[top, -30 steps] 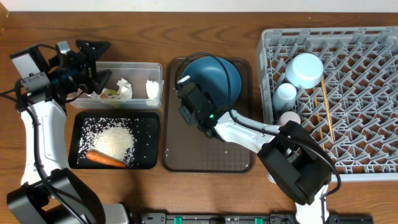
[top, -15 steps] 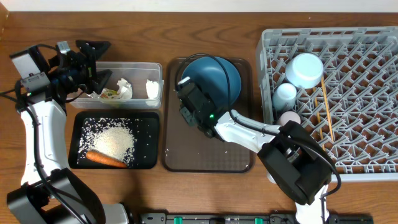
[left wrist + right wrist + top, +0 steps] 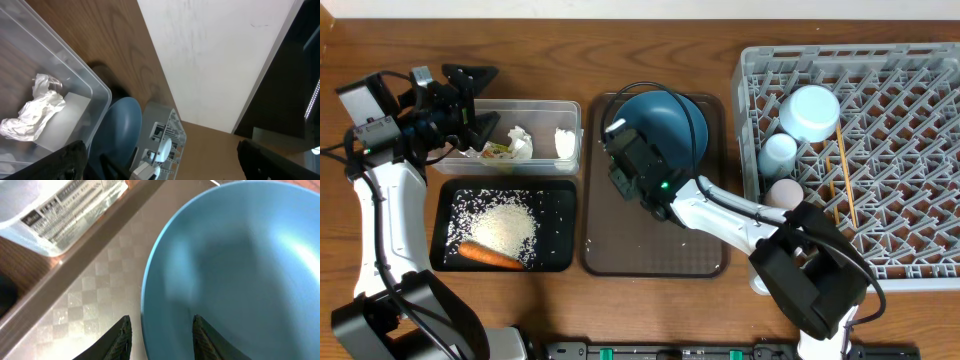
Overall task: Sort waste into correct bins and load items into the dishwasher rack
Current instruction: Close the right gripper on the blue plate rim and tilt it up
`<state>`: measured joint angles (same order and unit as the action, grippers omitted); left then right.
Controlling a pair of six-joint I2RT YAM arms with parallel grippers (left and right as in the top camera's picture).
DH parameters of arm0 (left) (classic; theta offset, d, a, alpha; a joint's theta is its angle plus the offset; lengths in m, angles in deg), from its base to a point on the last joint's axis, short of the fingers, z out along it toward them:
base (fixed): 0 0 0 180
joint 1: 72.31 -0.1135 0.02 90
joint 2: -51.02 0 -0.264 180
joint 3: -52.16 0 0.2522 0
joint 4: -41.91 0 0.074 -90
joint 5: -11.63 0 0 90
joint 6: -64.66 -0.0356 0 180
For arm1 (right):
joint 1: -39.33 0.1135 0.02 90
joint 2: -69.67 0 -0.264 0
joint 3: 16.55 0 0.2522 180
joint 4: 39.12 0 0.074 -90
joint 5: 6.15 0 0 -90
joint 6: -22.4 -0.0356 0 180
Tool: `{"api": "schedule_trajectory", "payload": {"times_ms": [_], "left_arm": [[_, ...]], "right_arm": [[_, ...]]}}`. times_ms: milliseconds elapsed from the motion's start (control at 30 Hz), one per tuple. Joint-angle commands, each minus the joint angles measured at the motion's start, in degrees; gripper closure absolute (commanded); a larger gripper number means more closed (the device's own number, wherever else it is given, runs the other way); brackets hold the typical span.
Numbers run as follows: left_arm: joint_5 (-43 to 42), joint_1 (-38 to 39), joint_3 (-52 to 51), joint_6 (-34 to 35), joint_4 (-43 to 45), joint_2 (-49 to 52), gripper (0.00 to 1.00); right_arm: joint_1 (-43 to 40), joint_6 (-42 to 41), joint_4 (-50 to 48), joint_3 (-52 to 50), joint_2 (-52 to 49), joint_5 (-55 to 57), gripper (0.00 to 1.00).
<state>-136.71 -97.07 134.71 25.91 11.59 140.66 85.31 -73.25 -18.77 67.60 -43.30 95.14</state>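
Two arms overhead: my left gripper wide, at clear tub edge; my right gripper at blue plate on tray. Left wrist: paper wad in tub. Right wrist: jaws part-open astride plate rim. Plate-loading step; next: clamp, lift toward rack.

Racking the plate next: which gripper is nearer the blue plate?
Right. Right gripper straddles the blue plate rim; left gripper hangs over the clear tub, farther off.

One plate, one carrot (one rack)
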Motion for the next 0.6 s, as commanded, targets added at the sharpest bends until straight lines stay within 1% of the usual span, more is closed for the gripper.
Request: {"api": "schedule_trajectory", "payload": {"times_ms": [0, 367, 467, 567], "left_arm": [[-0.6, -0.2, -0.2, -0.1, -0.1, 0.1, 0.02], [-0.6, -0.2, -0.2, -0.1, -0.1, 0.1, 0.02], [-0.6, -0.2, -0.2, -0.1, -0.1, 0.1, 0.02], [-0.6, -0.2, -0.2, -0.1, -0.1, 0.1, 0.02]], "right_arm": [[0.1, 0.6, 0.5, 0.0, 1.2, 0.0, 0.61], [0.1, 0.6, 0.9, 0.0, -1.0, 0.0, 0.57], [0.1, 0.6, 0.0, 0.0, -1.0, 0.1, 0.59], [0.1, 0.6, -0.1, 0.0, -1.0, 0.0, 0.67]]}}
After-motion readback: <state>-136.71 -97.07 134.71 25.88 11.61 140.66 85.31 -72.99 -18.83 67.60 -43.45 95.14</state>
